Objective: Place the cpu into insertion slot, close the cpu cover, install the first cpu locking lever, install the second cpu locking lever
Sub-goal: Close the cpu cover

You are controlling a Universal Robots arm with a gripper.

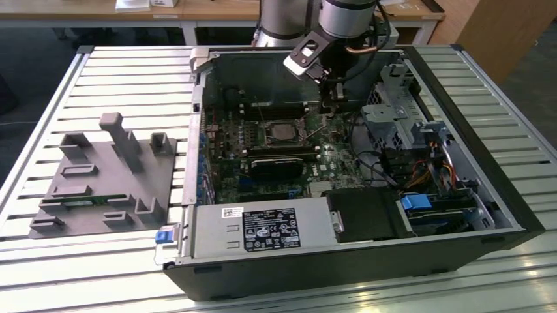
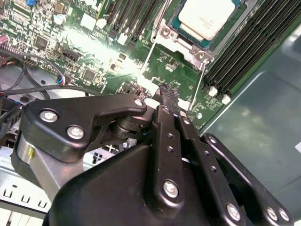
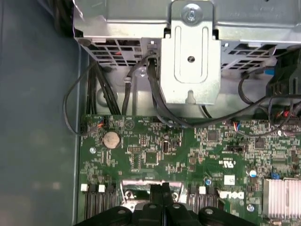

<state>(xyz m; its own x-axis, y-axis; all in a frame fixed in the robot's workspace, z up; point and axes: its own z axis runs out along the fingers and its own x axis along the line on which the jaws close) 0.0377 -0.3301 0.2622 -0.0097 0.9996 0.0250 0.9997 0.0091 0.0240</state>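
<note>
cpu (image 2: 207,16) is sitting well inside the big open computer case (image 1: 261,280), which is lying on its side on a slatted table (image 1: 113,72). Across the floor of the case the green circuit board (image 3: 150,150) is spreading out, with long black memory slots (image 2: 249,47) running beside the socket. In the second wrist view the insertion slot (image 2: 175,22) is already holding the chip, pale metal top facing up, so the first step is looking done. The cpu cover (image 2: 186,44) is appearing to lie flat around the chip, its silvery frame showing at the near edge, which is suggesting the second step is done too. The gripper (image 2: 167,89) is hanging just over the board near the socket, on the exterior view's right of it, with its black fingers (image 3: 162,190) pressing together and carrying nothing. Two thin metal rods (image 2: 146,59) are running from the frame toward the fingertips; whether either is latched I cannot tell, so the lever steps are looking like what is left.
</note>
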